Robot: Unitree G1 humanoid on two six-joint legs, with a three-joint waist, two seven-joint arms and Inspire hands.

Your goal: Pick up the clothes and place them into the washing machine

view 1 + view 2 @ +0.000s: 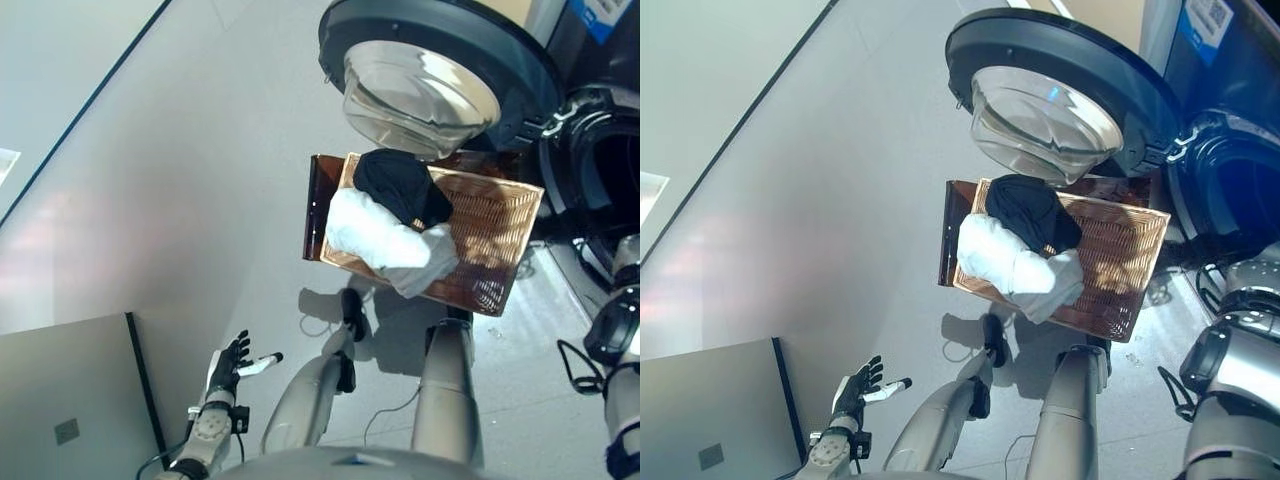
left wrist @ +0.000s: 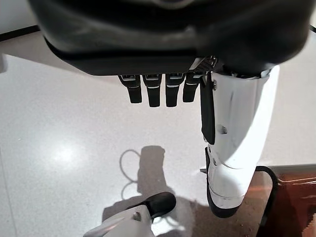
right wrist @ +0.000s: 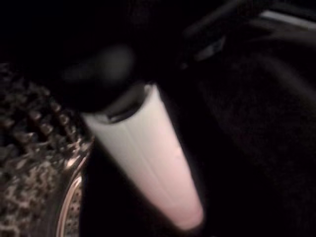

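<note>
A wicker basket stands on a dark brown stand in front of me. A black garment lies in it on top of a white garment, which hangs over the near rim. The washing machine's round door is swung open above the basket, and its dark drum opening is at the right. My right arm reaches toward that opening. In the right wrist view my right hand shows only its white thumb cover in the dark, beside the perforated drum wall. My left hand hangs open and empty at the lower left.
A dark brown stand sticks out from under the basket's left side. A grey cabinet fills the lower left corner. Bare grey floor stretches to the left of the basket.
</note>
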